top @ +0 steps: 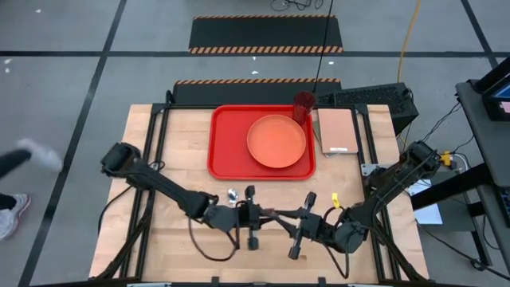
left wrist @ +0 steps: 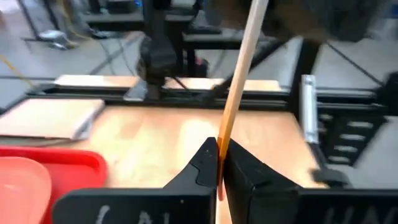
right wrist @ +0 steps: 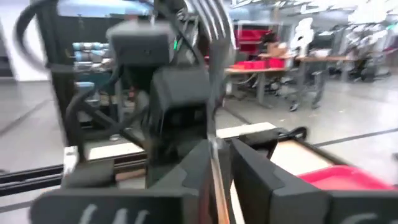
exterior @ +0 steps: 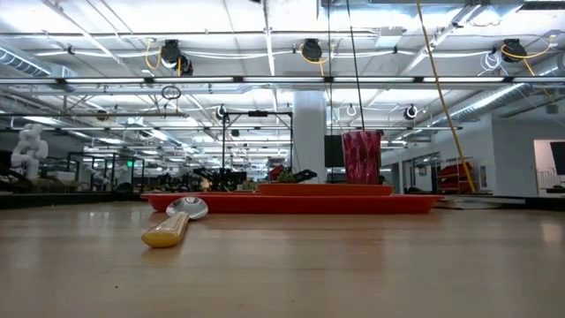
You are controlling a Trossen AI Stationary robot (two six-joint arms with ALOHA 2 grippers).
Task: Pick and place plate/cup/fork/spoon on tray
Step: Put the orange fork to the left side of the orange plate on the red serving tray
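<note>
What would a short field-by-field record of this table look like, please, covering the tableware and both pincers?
tray: red, far middle of the table
plate: lying in the tray
cup: upright at the tray's far right corner
spoon: flat on the table, outside the tray
fork: lifted, spanning between the two pincers
left pincer: shut on the fork's orange handle
right pincer: facing the left one, at the fork's other end
</note>
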